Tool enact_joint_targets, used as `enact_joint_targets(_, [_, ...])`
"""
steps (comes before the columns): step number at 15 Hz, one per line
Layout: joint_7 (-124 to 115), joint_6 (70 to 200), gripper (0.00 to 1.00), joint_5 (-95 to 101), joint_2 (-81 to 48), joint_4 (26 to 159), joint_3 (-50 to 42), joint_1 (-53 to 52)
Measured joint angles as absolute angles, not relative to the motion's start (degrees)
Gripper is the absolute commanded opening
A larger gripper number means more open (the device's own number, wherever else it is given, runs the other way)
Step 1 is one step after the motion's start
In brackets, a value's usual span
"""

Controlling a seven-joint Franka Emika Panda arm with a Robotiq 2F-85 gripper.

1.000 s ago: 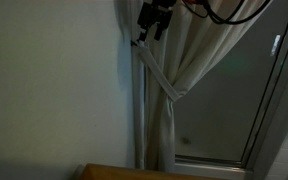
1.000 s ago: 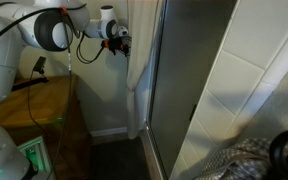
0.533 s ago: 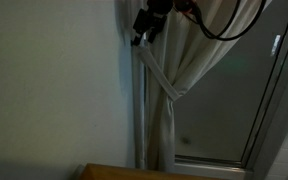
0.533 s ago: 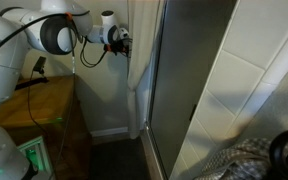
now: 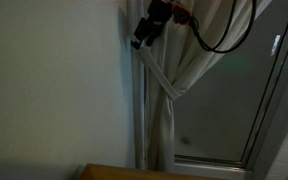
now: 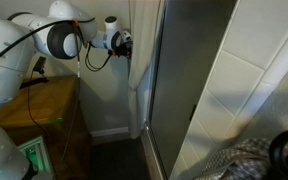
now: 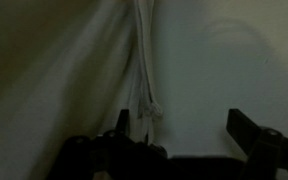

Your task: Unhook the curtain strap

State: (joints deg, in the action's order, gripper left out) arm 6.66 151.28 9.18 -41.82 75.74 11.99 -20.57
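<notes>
Beside wall (image 5: pixel 54 80), pincer (image 5: pixel 140 42) spread open near curtain strap (image 5: pixel 156 71) upper end; strap cinches curtain (image 5: pixel 187 68).

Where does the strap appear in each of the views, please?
In an exterior view: the strap runs diagonally from just under the gripper down to the curtain's gathered waist.
In an exterior view: too small to pick out against the curtain.
Wrist view: probably the pale vertical band at centre, above the open gripper.
Shared landmark: the curtain.
</notes>
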Motion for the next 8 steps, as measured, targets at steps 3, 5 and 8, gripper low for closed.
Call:
enact_joint_targets(3, [9.18,153.89,1.0,8.8,-43.23,75.47,13.63,-19.34])
enact_joint_targets(5, [10.72,155.23,1.0,8.36,-44.0,75.46,15.34,-18.04])
enact_joint_targets(8, [12.22,155.65,0.95,8.17,-44.73,75.46,17.75,-16.11])
